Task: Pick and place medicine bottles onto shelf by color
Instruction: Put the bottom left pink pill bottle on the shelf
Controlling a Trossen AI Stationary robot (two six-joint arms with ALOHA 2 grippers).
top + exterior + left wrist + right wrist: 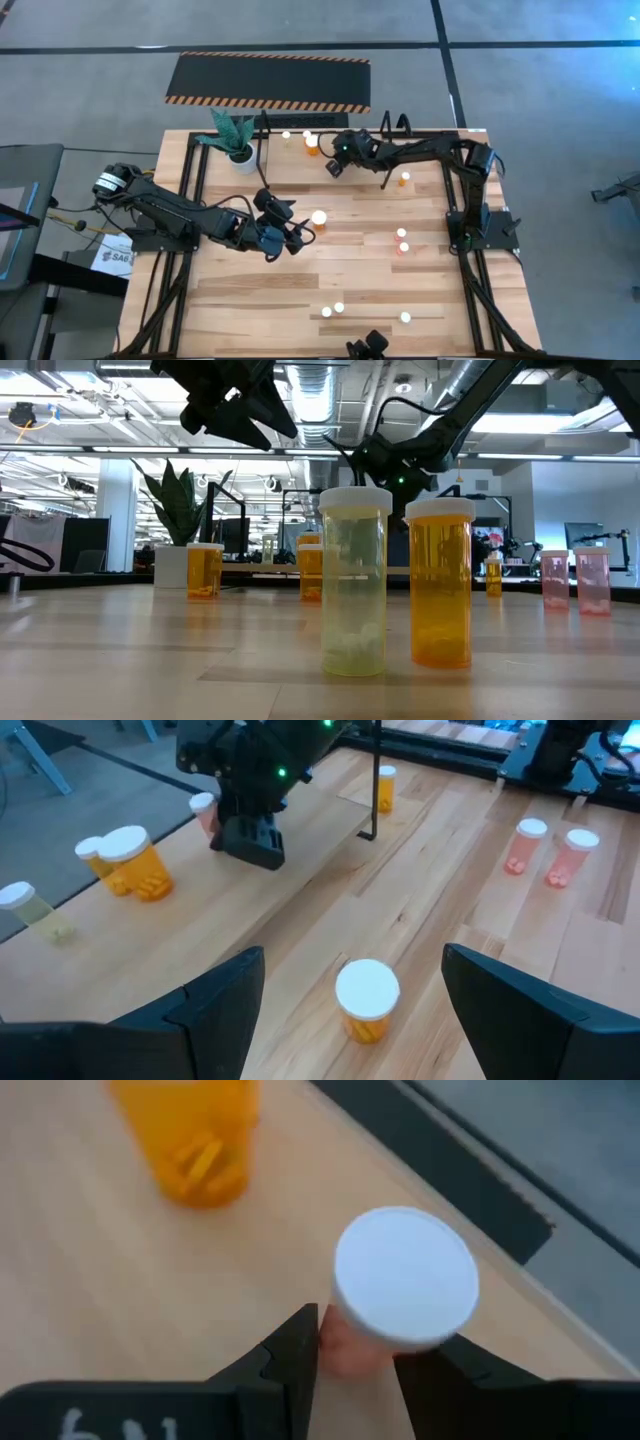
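High view: left gripper (300, 234) sits left of centre, fingers spread wide, nothing between them. A large orange bottle (319, 217) with a white cap stands just up and right of its tips, apart from them. Right gripper (336, 166) is in the upper middle, over the shelf (290, 150), which runs along the table's top edge. White plant pot (241, 155) at the shelf's left end; a couple of orange bottles (313, 142) beside it. Two pink bottles (402, 241) stand right of centre, three more caps along the bottom edge.

Low view: a pale yellow bottle (354, 582) and an amber bottle (439, 584) fill the centre foreground, side by side, upright. Both arms show only as dark shapes along the top; which is which can't be told here. Pink pair (576, 580) at far right, upright.

Left wrist view: the two open fingers (215, 1010) frame the bottom edge; the white-capped orange bottle (366, 1001) stands upright between and just ahead of them, untouched. Right gripper (252, 830) upper left, a pinkish bottle (204, 813) at its tip, over the shelf board.

Right wrist view: right gripper (362, 1352) is clenched on a pink bottle (404, 1290) with a white cap, fingers pressing its body from both sides just under the cap. An orange bottle (190, 1140) stands in the upper left, apart, on the shelf wood.
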